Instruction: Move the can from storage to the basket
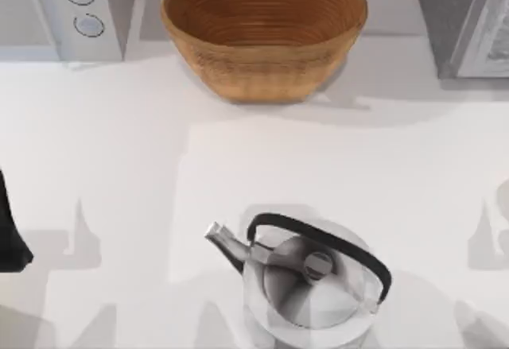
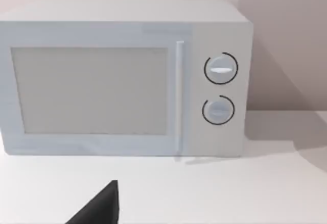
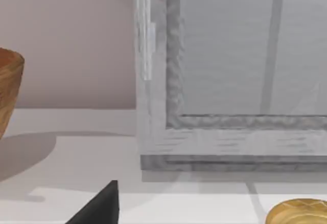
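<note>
I am seeing the basket sitting empty at twelve o'clock on the table, ready for the can, presumably shut inside the cabinet; I cannot tell either end effector's state.

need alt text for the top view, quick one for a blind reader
A steel kettle with a black handle stands at the near middle of a white table, spout pointing left. A wide wicker basket sits empty at the far middle, between a white microwave at far left and a grey cabinet at far right.
</note>
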Robot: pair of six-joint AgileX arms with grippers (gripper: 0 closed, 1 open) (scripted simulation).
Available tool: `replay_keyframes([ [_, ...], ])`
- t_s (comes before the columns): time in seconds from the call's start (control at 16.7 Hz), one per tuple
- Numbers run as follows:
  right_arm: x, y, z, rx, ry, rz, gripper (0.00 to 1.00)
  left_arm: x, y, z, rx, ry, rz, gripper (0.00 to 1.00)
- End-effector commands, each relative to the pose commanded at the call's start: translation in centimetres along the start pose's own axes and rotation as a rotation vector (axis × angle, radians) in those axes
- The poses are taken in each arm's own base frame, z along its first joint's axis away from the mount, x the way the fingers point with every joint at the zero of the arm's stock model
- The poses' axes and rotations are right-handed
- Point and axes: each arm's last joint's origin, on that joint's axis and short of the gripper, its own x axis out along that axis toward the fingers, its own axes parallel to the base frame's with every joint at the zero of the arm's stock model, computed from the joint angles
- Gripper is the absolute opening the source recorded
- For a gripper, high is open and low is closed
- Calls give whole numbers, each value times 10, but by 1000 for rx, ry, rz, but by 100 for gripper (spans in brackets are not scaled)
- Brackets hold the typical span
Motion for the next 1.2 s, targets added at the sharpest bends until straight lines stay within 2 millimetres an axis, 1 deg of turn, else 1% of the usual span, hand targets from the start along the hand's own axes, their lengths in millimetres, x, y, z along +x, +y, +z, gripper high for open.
replay_keyframes([
  [0.12, 0, 0, 0, 0, 0, 0, 100, 0, 0, 0, 0, 0, 0, 100],
  [0.24, 0, 0, 8, 1, 2, 2, 100, 0, 0, 0, 0, 0, 0, 100],
  [0.3, 0, 1, 16, 1, 4, 3, 100, 0, 0, 0, 0, 0, 0, 100],
  [0.42, 0, 2, 41, 2, 6, 4, 100, 0, 0, 0, 0, 0, 0, 100],
  [0.6, 6, 4, 94, 3, 7, 3, 100, 0, 0, 0, 0, 0, 0, 100],
  [0.78, 20, 8, 157, 3, 10, 0, 100, 0, 0, 0, 0, 0, 0, 100],
  [1.02, 57, 17, 238, 1, 20, -3, 100, 0, 0, 0, 0, 0, 0, 100],
  [1.2, 89, 27, 287, 0, 17, -3, 100, 0, 0, 0, 0, 0, 0, 100],
])
